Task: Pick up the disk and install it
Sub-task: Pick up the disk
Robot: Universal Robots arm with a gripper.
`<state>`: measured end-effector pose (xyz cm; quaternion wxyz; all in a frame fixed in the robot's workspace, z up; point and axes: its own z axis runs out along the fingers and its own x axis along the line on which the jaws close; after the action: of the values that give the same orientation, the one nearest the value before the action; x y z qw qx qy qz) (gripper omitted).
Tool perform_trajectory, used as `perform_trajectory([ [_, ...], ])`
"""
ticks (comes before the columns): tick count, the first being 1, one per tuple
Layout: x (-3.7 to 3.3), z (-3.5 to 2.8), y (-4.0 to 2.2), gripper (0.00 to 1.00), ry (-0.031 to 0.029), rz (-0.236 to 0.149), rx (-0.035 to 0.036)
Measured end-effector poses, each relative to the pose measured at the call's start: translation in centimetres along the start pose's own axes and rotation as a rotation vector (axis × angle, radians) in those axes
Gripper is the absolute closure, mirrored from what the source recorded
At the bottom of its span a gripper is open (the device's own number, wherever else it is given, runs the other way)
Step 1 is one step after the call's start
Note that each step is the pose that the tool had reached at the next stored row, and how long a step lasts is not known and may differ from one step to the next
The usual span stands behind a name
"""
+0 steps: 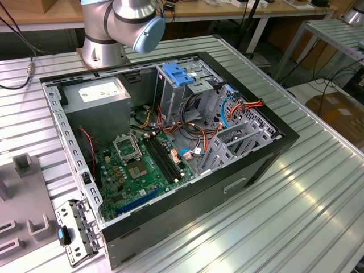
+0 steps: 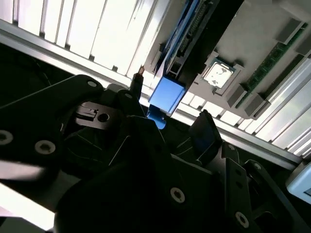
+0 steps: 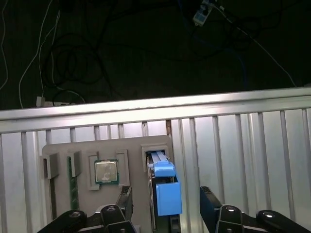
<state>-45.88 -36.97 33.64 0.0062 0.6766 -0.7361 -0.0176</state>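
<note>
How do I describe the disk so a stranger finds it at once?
On the ribbed metal table lies a grey holder tray. The disk sits in the slot beside the square chip; there, only it has a bright blue tab.

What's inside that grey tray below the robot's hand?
A square silver chip, a thin green strip and the disk, each in its own recess. The disk's body stands out of the tray beside its blue end.
</note>
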Motion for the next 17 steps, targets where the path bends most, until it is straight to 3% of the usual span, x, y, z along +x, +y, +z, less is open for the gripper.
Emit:
perform_trajectory([
  [4,0.02,0.71,0.19,0.34,-0.0003,-0.002,0.0053],
  [9,0.08,1.68,0.54,0.34,-0.0020,-0.003,0.0254],
  [17,0.08,1.91,0.54,0.34,-0.0022,-0.003,0.0274],
])
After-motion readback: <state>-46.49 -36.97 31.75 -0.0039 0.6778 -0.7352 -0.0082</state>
